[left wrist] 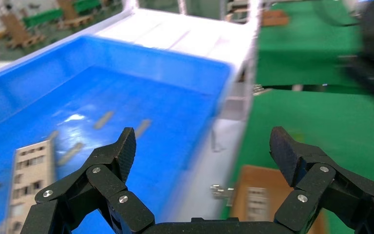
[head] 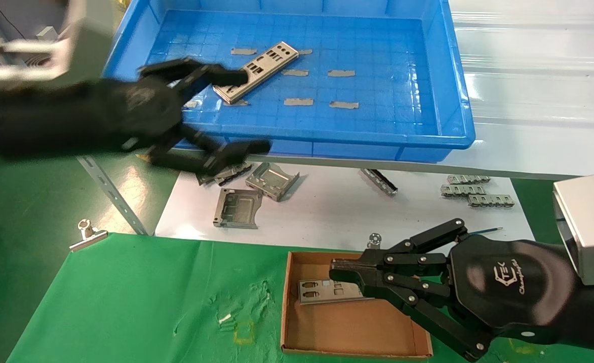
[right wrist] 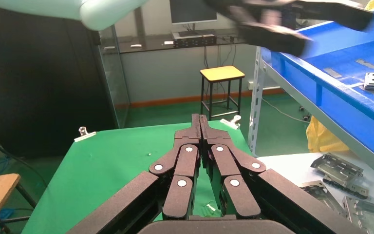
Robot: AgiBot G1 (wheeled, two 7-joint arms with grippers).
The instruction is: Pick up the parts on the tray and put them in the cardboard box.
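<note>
One silver plate (head: pixel 256 70) lies at a slant in the blue tray (head: pixel 458 75), at its left part. My left gripper (head: pixel 249 112) is open and empty over the tray's front left wall, one finger tip just beside the plate. In the left wrist view the gripper (left wrist: pixel 204 146) is wide open, with the plate (left wrist: pixel 31 170) and the tray (left wrist: pixel 126 97) beyond it. A second plate (head: pixel 327 291) lies in the cardboard box (head: pixel 347 327). My right gripper (head: pixel 335 267) is shut and empty above the box, and shows shut in the right wrist view (right wrist: pixel 199 122).
Bent metal brackets (head: pixel 272 179) and toothed strips (head: pixel 471 189) lie on a white sheet between tray and box. A binder clip (head: pixel 87 234) sits at the green cloth's left edge. A slotted metal bar (head: pixel 110 191) runs under the left arm.
</note>
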